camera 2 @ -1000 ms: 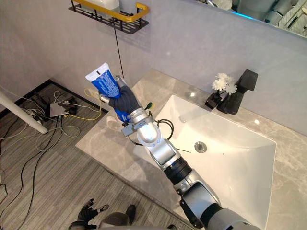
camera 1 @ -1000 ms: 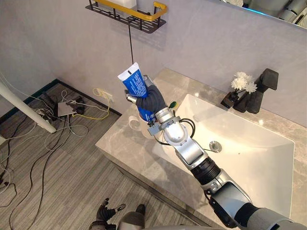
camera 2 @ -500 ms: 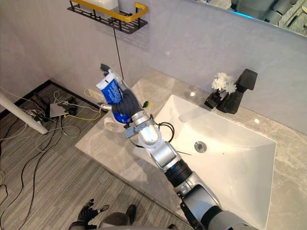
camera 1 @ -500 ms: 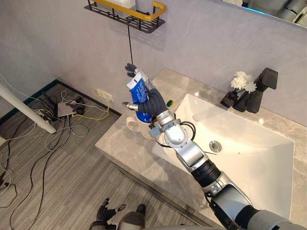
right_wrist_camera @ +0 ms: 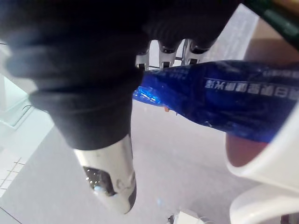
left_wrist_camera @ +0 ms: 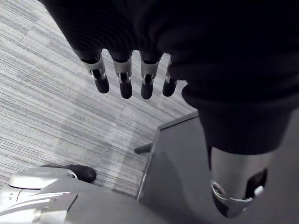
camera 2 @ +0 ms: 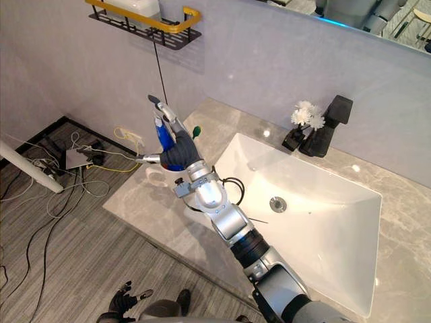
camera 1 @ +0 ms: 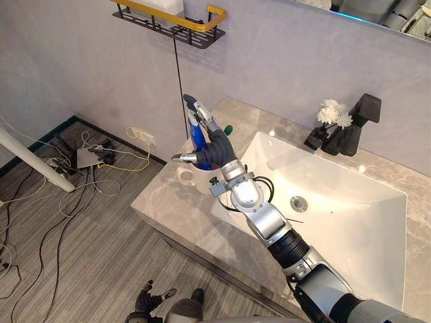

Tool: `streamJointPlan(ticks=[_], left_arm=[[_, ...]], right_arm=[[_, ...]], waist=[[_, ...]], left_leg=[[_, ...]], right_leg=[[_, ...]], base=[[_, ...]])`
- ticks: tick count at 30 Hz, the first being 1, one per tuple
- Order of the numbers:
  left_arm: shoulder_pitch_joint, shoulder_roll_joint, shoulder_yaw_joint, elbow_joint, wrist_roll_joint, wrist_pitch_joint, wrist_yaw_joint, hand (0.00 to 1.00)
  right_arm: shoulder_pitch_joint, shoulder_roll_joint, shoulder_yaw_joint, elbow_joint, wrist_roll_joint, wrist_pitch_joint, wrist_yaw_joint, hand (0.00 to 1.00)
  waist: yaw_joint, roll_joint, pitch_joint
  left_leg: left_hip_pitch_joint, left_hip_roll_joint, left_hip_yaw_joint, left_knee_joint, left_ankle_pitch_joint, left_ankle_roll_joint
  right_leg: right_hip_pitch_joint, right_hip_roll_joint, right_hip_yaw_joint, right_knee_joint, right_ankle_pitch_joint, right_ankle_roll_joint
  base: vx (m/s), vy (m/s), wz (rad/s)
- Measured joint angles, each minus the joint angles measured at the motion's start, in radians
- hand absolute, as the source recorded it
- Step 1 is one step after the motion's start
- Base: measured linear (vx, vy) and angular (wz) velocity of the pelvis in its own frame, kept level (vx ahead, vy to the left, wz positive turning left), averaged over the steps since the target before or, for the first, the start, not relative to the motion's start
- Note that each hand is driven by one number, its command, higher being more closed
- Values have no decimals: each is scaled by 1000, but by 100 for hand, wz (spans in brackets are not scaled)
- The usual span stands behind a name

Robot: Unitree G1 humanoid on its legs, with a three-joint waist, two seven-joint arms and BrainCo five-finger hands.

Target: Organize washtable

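Left eye view — right hand [camera 1: 214, 147] spread wide, empty, beside blue tube [camera 1: 196, 138] standing in white cup [camera 1: 190, 177] on counter [camera 1: 168, 202] — left hand [left_wrist_camera: 125, 81] hangs relaxed, fingers straight.

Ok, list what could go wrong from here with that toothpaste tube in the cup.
1. The right hand is open, but its fingers lie right alongside the blue tube. Pulling back could drag the tube out of the white cup or tip the cup.
2. The cup stands near the left edge of the counter, so a knock from the hand might push it off.
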Motion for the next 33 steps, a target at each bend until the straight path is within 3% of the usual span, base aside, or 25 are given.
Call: streamJointPlan(ticks=[6,11,17,22,24,33], left_arm=[[0,0,0,0,0,0,0,0],[0,0,0,2,0,0,-1,0],[7,3,-1,22,0,0,-4,0],[16,4,-1,39,0,0,-14,0],[19,5,5,42,1,0,-32,0],[37,-14,74,52,3,-1,-52,0]], right_arm=[[18,-4,-1,-19,-1,0,0,0],[18,-42,-14,-166,0,-3,7,0],[18,-179,-108,-352,43,-32,37,0],[23,-314,-276,-511,110,-87,69,0],[49,-378,-399,-582,148,-115,77,0],[230,-438,-984,-743,230,-212,45,0]], waist=[[-2,0,0],[-6,0,-1],[-37,1,-18],[-64,2,-32],[-73,-1,-44],[-161,-4,-62]], left_leg=[[0,0,3,4,0,0],[0,0,6,7,0,0],[13,0,31,2,0,0],[26,5,62,-18,1,1],[34,4,78,-20,1,1],[54,3,134,-30,-1,4]], right_leg=[[0,0,6,0,0,0],[1,0,9,0,0,0],[-1,0,37,0,0,0],[-7,0,71,0,0,0],[-15,-1,86,0,0,0],[-45,-15,130,32,1,1]], base=[[0,0,0],[0,0,0],[-9,4,-11],[-41,1,-21],[15,13,-19],[-22,17,-20]])
